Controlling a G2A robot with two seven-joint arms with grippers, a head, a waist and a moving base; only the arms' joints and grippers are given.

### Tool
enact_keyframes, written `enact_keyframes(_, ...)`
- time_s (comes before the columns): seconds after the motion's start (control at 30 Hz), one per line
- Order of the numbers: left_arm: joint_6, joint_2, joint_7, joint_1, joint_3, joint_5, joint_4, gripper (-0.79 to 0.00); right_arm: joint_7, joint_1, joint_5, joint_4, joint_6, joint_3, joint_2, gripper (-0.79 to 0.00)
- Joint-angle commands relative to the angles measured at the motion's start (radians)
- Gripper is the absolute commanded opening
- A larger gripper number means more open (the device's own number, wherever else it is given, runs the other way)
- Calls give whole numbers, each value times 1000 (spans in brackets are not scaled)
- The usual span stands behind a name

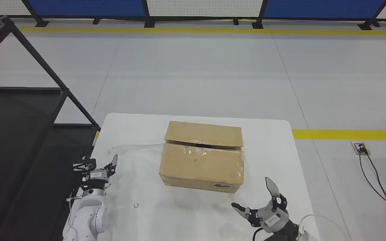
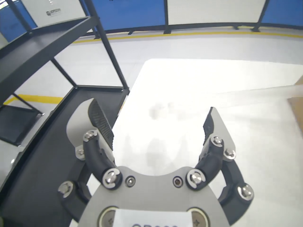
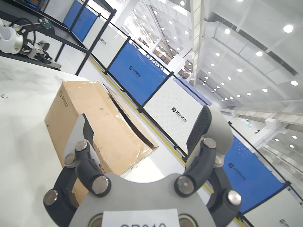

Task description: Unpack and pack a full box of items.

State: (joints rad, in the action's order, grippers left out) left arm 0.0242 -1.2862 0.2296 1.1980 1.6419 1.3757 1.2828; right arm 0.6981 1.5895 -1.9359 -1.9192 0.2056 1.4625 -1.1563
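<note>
Our left gripper (image 1: pixel 96 164) and right gripper (image 1: pixel 253 196) both gape empty, either side of the cardboard box (image 1: pixel 202 155) mid-table (image 1: pixel 132 129); prying its barely parted flaps one-sidedly, we risk skidding it

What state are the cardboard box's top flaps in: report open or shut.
Mostly shut, not flush: the cardboard box has both top flaps folded down, but a dark gap shows along the seam between them.
</note>
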Motion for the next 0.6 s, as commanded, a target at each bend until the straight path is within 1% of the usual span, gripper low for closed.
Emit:
enact_keyframes(0.0, 66, 6, -7, 39, 16, -10, 78, 0, 2, -41, 104, 31, 129, 27, 4, 0)
enact_keyframes(0.07, 130, 12, -26, 75, 38, -21, 149, 0, -28, -84, 177, 74, 253, 47, 9, 0)
enact_keyframes(0.1, 159, 16, -44, 93, 49, -15, 181, 0, -41, -90, 187, 82, 264, 53, 10, 0)
enact_keyframes(0.13, 170, 18, -53, 99, 52, -12, 192, 0, -41, -90, 187, 82, 264, 53, 10, 0)
enact_keyframes(0.37, 170, 18, -53, 99, 52, -12, 192, 0, -41, -90, 187, 82, 264, 53, 10, 0)
enact_keyframes(0.43, 169, 17, -55, 100, 52, -16, 192, 0, -75, -98, 186, 79, 264, 39, 9, 0)
enact_keyframes(0.5, 177, 15, -88, 93, 44, -62, 199, 0, -117, -125, 243, 109, 279, 19, 5, 0)
enact_keyframes(0.57, 211, 16, -127, 78, 40, -108, 208, 0, -165, -168, 340, 164, 310, 7, 0, 0)
